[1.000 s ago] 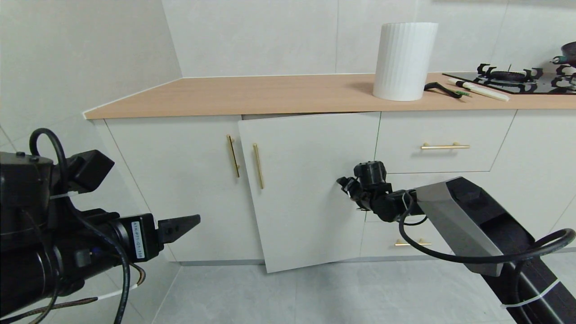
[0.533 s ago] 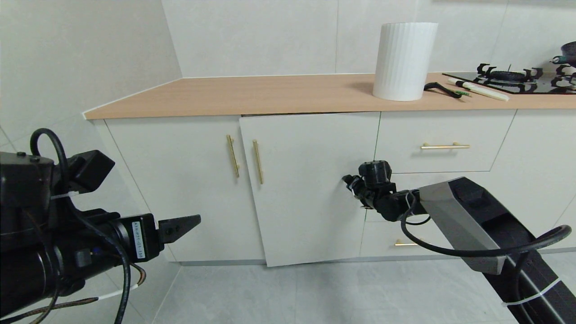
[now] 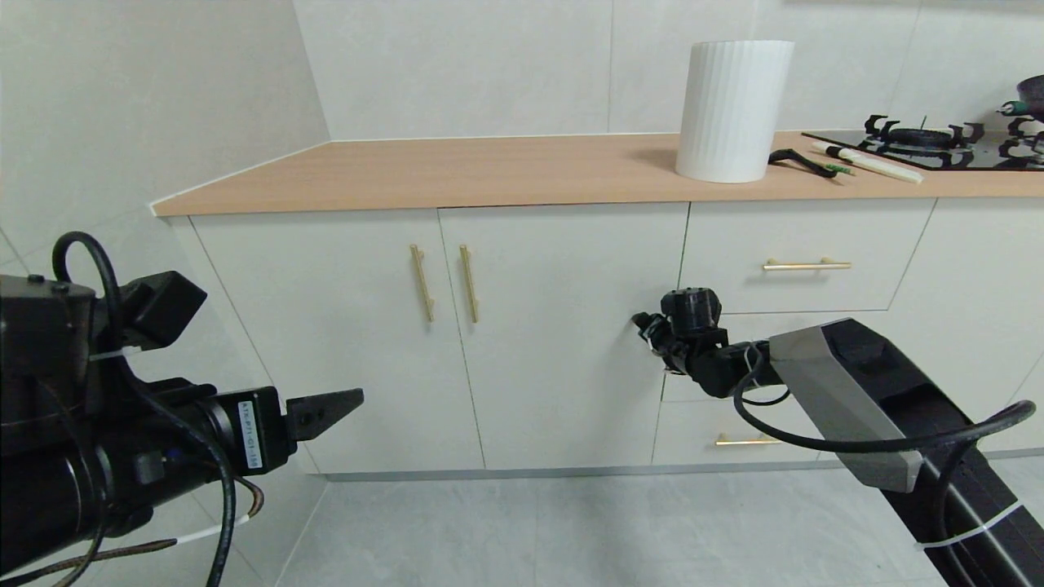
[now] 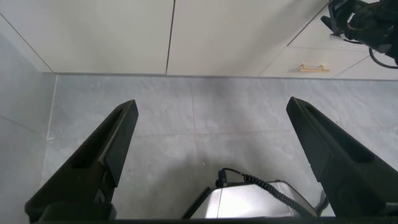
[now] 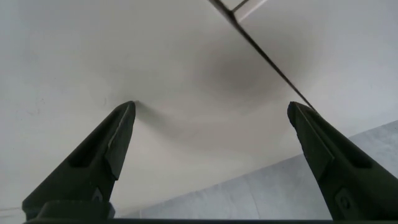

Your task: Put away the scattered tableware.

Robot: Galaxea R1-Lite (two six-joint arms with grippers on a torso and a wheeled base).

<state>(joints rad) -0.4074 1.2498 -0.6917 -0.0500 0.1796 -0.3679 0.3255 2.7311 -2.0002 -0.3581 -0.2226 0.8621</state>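
Head view gave me the scattered tableware up at two o'clock, on the wooden table (image 3: 489, 171). It was a black-handled utensil (image 3: 803, 161) and a long white-handled piece (image 3: 869, 162), lying close together. Both sat at three o'clock of a tall white ribbed holder (image 3: 732, 110), and the stove (image 3: 930, 139) was just past them. Under the table both cabinet doors sat shut and flush. My right arm (image 3: 816, 383) was stretched toward the right-hand door (image 3: 563, 342), near that door's three o'clock edge. My left arm (image 3: 122, 440) hung low at eight o'clock, well apart from the cabinet.

Left wrist view showed the left jaws spread wide with nothing between them, over the grey floor tiles (image 4: 205, 118). Farther off I could see the right arm's wrist near a small brass drawer handle (image 4: 312, 67).

Right wrist view showed the right jaws spread just as wide and empty. Their fingers (image 5: 93, 162) were very close to the white door, beside a dark seam (image 5: 261, 50). I could not tell whether they touched it.
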